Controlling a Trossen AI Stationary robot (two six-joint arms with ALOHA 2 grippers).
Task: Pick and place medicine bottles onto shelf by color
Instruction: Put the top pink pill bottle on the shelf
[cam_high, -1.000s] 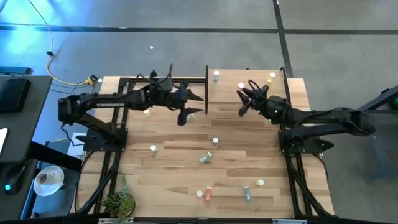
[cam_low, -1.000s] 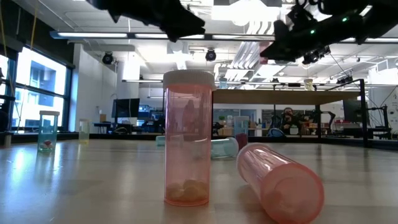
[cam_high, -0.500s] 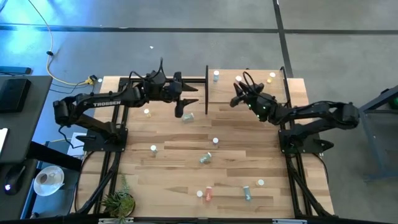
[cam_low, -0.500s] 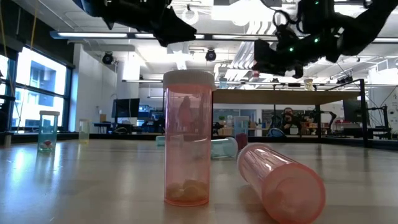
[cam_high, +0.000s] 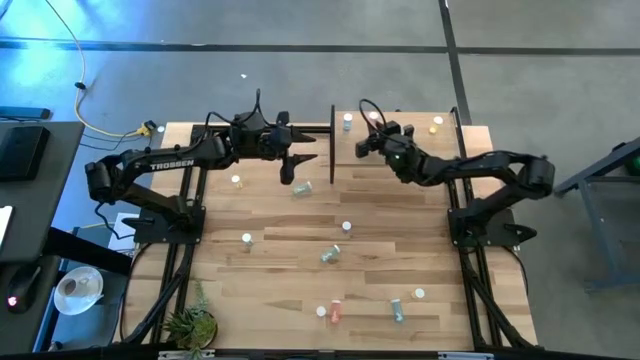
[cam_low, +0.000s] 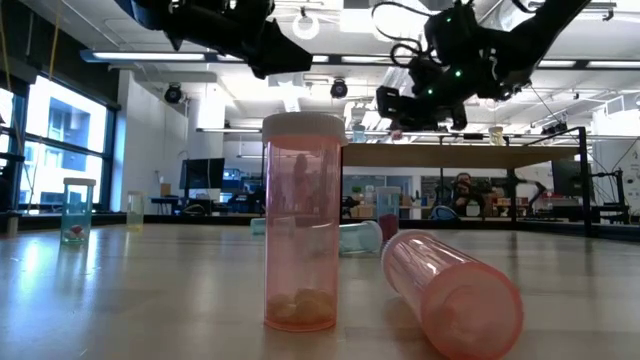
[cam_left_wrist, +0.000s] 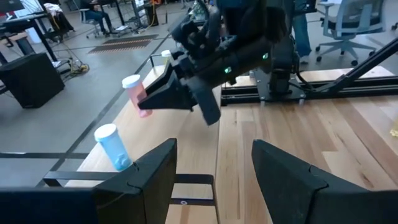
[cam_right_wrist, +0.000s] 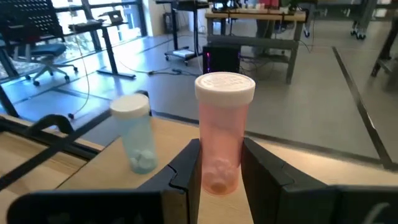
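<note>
My right gripper (cam_high: 366, 141) is shut on a pink medicine bottle (cam_right_wrist: 219, 143) with a white cap, over the far left part of the shelf (cam_high: 420, 125). A blue bottle (cam_right_wrist: 135, 140) stands on its base on the shelf close beside it, and also shows in the high view (cam_high: 347, 120). My left gripper (cam_high: 289, 170) is open and empty, above the table just left of the shelf's black post. From the left wrist view, the right gripper and pink bottle (cam_left_wrist: 135, 93) show beyond the open fingers. My right gripper pinches the pink bottle's lower body (cam_right_wrist: 217, 177) between its two fingers, one on each side. The fingers come about level from the table's right side. The bottle stands nearly upright, cap up, and in the left wrist view looks lifted clear of the shelf.
A yellow bottle (cam_high: 437, 124) stands at the shelf's far right. Several bottles are spread over the table, upright (cam_high: 246, 238) or lying (cam_high: 330, 255). Near the front edge one pink bottle stands (cam_low: 300, 225) and another lies (cam_low: 450, 285). A small plant (cam_high: 190, 325) sits at the near left corner.
My right gripper has carried the pink bottle toward the table's far left, across the shelf toward the blue bottle, keeping it upright. My left gripper has drawn back a little toward the far edge and the left.
</note>
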